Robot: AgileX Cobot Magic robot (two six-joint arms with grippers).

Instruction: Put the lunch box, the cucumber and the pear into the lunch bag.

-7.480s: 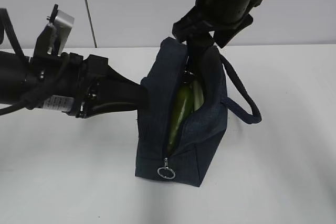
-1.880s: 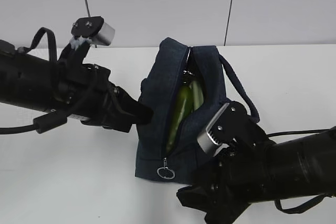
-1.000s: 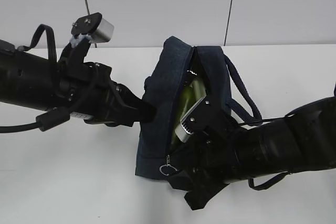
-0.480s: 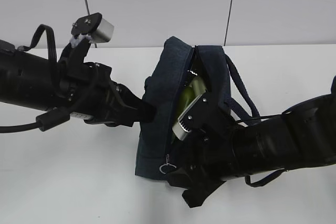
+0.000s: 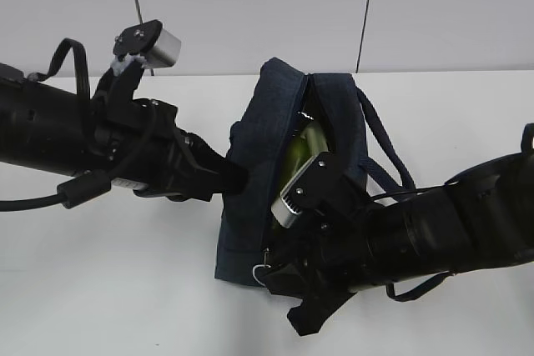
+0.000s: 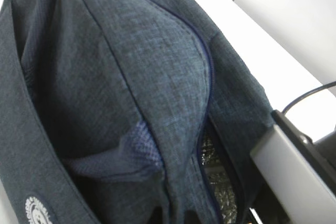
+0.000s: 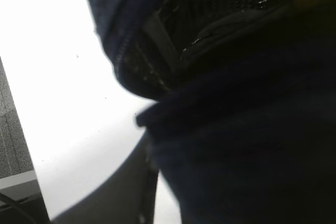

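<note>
The navy lunch bag (image 5: 250, 164) stands upright mid-table with its zipper open. The green cucumber (image 5: 307, 141) shows in the opening. The lunch box and the pear are hidden. My left gripper (image 5: 236, 178) pinches the bag's left side; the left wrist view shows bunched fabric (image 6: 131, 66) and silver lining (image 6: 218, 182). My right gripper (image 5: 279, 277) is at the bag's lower front, against the metal ring pull (image 5: 260, 273). The dark right wrist view shows mostly the bag (image 7: 252, 145) and the table, so its jaws cannot be read.
The white table (image 5: 125, 289) surrounds the bag, and a pale wall stands behind. The bag's loop handle (image 5: 392, 168) hangs to the right over my right arm. The right arm's silver camera housing (image 6: 294, 166) sits close to the bag's opening.
My right arm swung from above the bag down to its front and closed in on the ring pull, which tilted. In the last half second it sank slightly. The left arm held still.
</note>
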